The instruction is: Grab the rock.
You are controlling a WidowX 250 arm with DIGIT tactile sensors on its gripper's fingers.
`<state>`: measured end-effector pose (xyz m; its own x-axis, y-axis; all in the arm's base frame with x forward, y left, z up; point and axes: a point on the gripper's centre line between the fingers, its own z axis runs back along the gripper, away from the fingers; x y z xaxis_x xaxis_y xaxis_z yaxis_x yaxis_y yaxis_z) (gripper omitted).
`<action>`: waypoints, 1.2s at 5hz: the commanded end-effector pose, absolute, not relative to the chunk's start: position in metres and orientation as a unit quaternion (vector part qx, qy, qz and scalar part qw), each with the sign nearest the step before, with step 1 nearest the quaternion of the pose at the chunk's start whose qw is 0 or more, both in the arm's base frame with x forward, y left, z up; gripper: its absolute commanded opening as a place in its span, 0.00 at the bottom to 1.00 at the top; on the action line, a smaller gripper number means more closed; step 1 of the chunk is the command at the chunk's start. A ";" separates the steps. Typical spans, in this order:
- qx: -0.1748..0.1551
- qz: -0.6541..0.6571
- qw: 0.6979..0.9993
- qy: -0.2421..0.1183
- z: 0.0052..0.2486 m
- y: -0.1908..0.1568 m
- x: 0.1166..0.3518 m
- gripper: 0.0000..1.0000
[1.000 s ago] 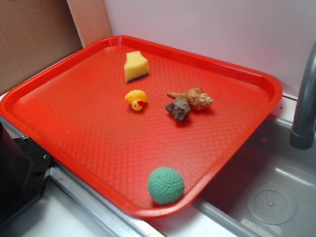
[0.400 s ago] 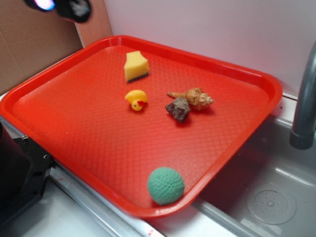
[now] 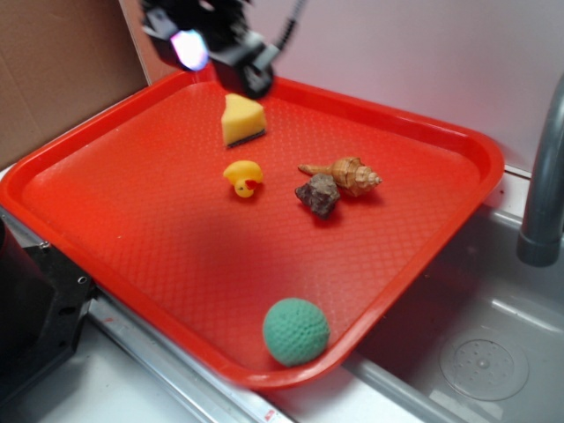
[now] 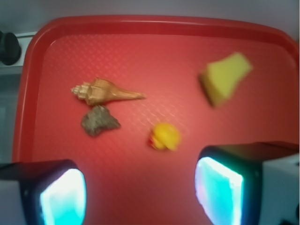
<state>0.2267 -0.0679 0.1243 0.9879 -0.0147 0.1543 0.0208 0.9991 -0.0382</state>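
Observation:
The rock, a small lumpy grey-brown stone, lies near the middle of the red tray, touching the tan spiral seashell. My gripper hovers high over the tray's far left corner, above the yellow sponge, well away from the rock. In the wrist view the gripper is open, its two glowing pads wide apart with only bare tray between them; the rock sits ahead and to the left of them.
A yellow sponge wedge and a rubber duck lie left of the rock. A green ball rests at the tray's near edge. A grey faucet and sink basin stand at right.
The gripper, absent a second ago, entered at the top left and has swept right and down to above the sponge. The objects on the tray have not moved.

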 end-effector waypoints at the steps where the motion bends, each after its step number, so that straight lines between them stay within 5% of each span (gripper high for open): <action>1: -0.008 -0.066 0.996 -0.053 0.083 -0.105 0.252 1.00; 4: -0.002 -0.087 0.996 0.006 0.027 -0.111 0.270 0.96; 5: 0.001 -0.080 0.997 0.005 0.029 -0.108 0.271 0.00; 6: 0.014 -0.064 0.998 0.006 0.044 -0.092 0.267 0.00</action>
